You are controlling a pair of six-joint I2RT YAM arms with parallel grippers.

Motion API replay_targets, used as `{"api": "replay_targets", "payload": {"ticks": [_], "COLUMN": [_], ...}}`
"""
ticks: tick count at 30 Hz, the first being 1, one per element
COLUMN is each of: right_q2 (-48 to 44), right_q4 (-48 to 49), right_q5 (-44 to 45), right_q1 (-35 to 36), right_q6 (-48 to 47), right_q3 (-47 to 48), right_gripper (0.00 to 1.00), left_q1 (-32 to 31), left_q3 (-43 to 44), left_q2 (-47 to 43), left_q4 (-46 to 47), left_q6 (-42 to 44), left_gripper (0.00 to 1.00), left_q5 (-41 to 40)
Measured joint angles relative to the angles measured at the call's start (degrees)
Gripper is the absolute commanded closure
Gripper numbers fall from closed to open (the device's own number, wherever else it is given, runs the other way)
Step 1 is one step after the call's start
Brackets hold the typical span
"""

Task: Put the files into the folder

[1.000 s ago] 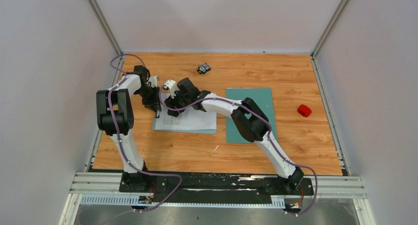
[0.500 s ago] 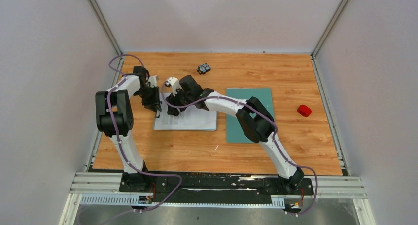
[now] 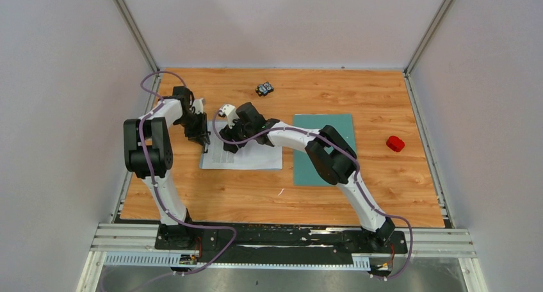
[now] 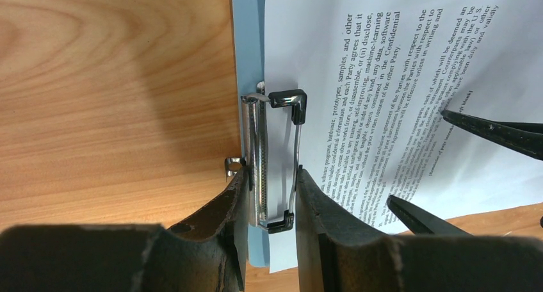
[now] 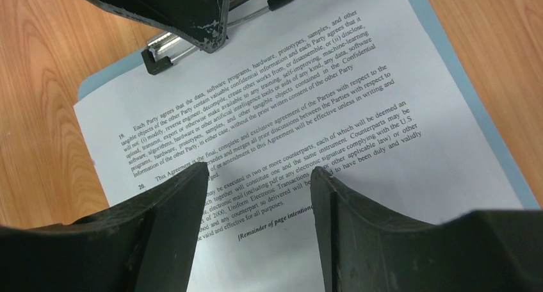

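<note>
Clip (image 4: 269, 157) work: your left gripper (image 4: 269, 196) is pinched narrowly on it, so let go of it next. Right gripper (image 5: 256, 189) gapes wide, holding nothing, tips over the files (image 5: 307, 100) on the clipboard (image 4: 248, 48). Leave the clipboard where it is; the folder (image 3: 320, 121) lies just right.

The files (image 3: 256, 159) were printed white with dense black text, the clipboard (image 4: 248, 36) coloured pale blue, the folder (image 3: 348, 121) teal, the bench (image 3: 384, 100) orange woodgrain.

Pale blue clipboard (image 4: 248, 48), red block (image 3: 395, 143), small black gadget (image 3: 264, 88), wooden table (image 3: 384, 189).
</note>
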Motion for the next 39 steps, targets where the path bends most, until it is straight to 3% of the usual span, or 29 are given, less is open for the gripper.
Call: {"api": "replay_targets", "payload": {"ticks": [14,18,20,25,30,33,34,35,36,37,39], "right_q2": [0.0,0.0,0.0,0.0,0.0,0.0,0.0,-0.2,-0.7,-1.4,-5.0], "right_q4": [6.6,7.3,7.3,7.0,2.7,0.7,0.6,0.5,0.1,-0.3,-1.2], "right_q5": [2.7,2.9,2.7,1.4,-0.5,-2.2,-2.8,-3.3,-3.8,-4.1,-4.6], "right_q1": [0.0,0.0,0.0,0.0,0.0,0.0,0.0,-0.1,-0.2,-0.4,-0.8], "right_q6": [6.6,7.1,7.1,5.9,5.0,5.1,5.1,5.3,5.7,6.0,7.5], "right_q3": [-2.6,-2.9,-2.9,-2.7,0.0,2.7,3.5,3.8,3.9,3.6,0.8], "right_gripper": [0.42,0.42,0.41,0.38,0.33,0.26,0.22,0.18,0.09,0.02,0.01], "left_q1": [0.0,0.0,0.0,0.0,0.0,0.0,0.0,0.0,0.0,0.0,0.0], "left_q3": [-1.5,-1.5,-1.5,-0.9,1.4,3.9,4.9,5.7,6.5,7.2,8.0], "left_q2": [-0.9,-0.9,-1.0,-1.0,-2.3,-3.6,-4.1,-4.7,-5.4,-6.4,-8.4], "left_q4": [1.8,1.8,1.8,0.8,-1.5,-2.5,-2.7,-2.9,-3.1,-3.3,-3.5], "left_q6": [-1.4,-1.7,-1.7,-2.0,-2.2,-2.3,-2.3,-2.4,-2.5,-2.7,-3.4], "left_gripper": [0.99,0.67,0.58,0.48,0.44,0.34,0.27,0.07,0.01,0.0,0.0], "left_q5": [0.2,0.2,0.2,0.4,1.0,1.4,1.6,1.7,2.0,2.3,3.3]}}
